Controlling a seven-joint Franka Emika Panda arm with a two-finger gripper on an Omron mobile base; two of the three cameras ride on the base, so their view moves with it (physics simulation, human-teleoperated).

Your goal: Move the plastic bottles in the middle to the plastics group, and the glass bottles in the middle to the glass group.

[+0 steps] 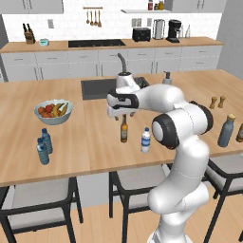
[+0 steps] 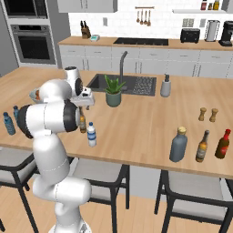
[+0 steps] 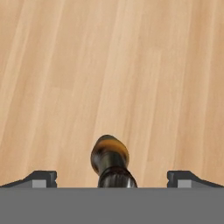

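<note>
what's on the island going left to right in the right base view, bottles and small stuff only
blue bottles → amber bottle → blue-capped bottle → plant → soap dispenser → grey-blue bottle → shakers → red bottle
</note>
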